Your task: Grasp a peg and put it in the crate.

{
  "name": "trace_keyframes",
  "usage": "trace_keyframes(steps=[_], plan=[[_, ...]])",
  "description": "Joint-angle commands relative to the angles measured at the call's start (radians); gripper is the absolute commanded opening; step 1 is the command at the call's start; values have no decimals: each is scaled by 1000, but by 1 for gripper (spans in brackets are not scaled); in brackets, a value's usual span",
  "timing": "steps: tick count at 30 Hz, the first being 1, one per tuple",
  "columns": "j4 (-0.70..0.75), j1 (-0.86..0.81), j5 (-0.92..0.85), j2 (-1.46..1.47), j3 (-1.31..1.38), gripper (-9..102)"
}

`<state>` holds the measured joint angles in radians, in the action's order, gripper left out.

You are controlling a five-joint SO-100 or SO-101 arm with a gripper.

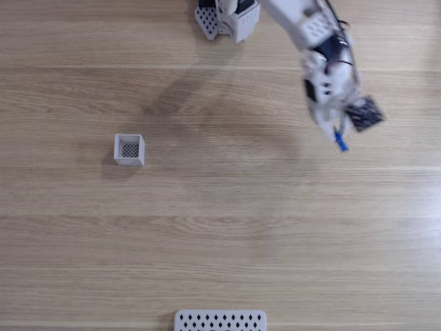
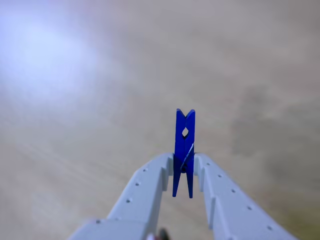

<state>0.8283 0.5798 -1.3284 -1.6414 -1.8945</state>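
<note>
Already the gripper (image 2: 184,170) is clamped on the blue peg (image 2: 184,150), pinched mid-body so it stays upright above the table (image 1: 220,227), at the right of the fixed view, well apart from the crate (image 1: 129,149), probably for carrying across.

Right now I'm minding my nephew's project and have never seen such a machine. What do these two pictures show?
It is a small white robot arm bolted to a wooden table. The fixed view looks straight down from above. The other view looks out between the arm's two grey fingers.

The gripper is shut on a blue peg, a clothes-peg shape, held above the table. To the left in the fixed view stands the crate, a little white open box with a mesh bottom. A flat white panel with diamond-shaped holes lies at the bottom edge.
</note>
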Motion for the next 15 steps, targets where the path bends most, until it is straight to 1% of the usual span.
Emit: trace_keyframes(steps=[1,4,8,11,15], plan=[[-244,-275,-64,-367,-172,-1],[-474,-494,-222,-445,-318,-1],[-756,-750,-394,-419,-454,-1],[-913,-913,-420,-334,-476,-1],[-1080,-1068,-368,-201,-474,-1]])
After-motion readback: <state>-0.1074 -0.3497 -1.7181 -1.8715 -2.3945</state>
